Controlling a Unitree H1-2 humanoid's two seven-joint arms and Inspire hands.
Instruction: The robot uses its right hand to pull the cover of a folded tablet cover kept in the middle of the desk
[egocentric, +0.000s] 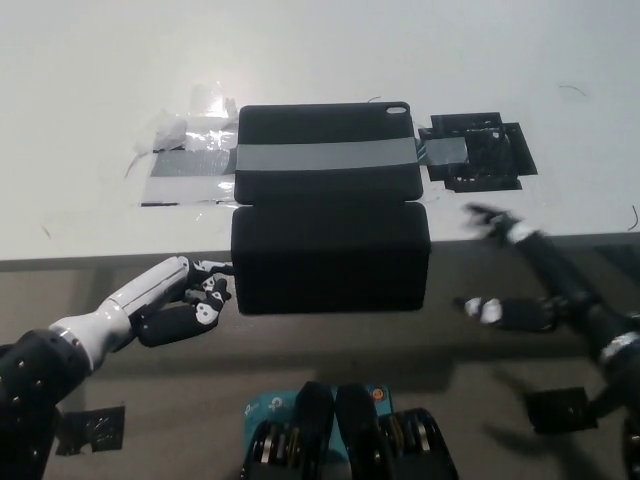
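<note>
The left hand (185, 300), fingers loosely curled and holding nothing, rests below the desk (320, 60) edge beside the flap (330, 258). The right hand (530, 285) hangs spread and empty, apart to the flap's right. The flap overhangs the edge; the cover (326, 155) lies taped mid-desk.

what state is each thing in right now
tablet cover: taped flat to the desk by a grey strip
cover flap: unfolded, hanging out past the desk edge
right hand: open, off the flap, to its right
left hand: resting by the flap's left edge, holding nothing
</note>
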